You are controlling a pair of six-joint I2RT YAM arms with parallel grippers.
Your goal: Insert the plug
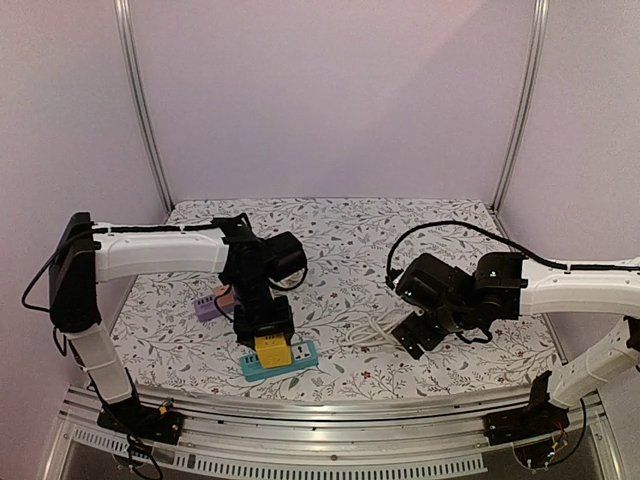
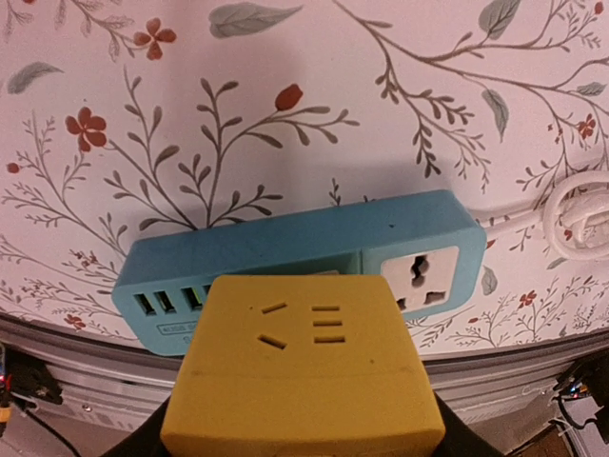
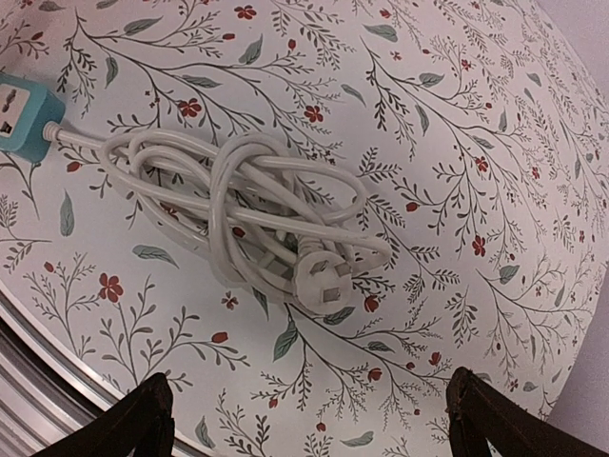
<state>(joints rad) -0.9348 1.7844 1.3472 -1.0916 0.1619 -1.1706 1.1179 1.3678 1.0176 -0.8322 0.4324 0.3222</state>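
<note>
Evidently rigid, light, smooth plastic: yellow plug adapter [image 2: 303,371] held by its flat sides in left gripper [image 1: 270,340], above blue power strip [image 2: 285,249]; right gripper [image 3: 314,419] wide, empty.

Obstacle: coiled cord [image 3: 238,205] beside power strip [image 2: 285,238]

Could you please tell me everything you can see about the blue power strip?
The blue power strip is a long, rounded block of what looks like matte plastic, lying flat on the flowered tablecloth near its front edge. Its top shows a row of USB slots and a white socket, empty. A white cord leaves one end and lies coiled beside it. The yellow adapter, held by the left gripper, covers its middle; whether it is seated cannot be told.
</note>
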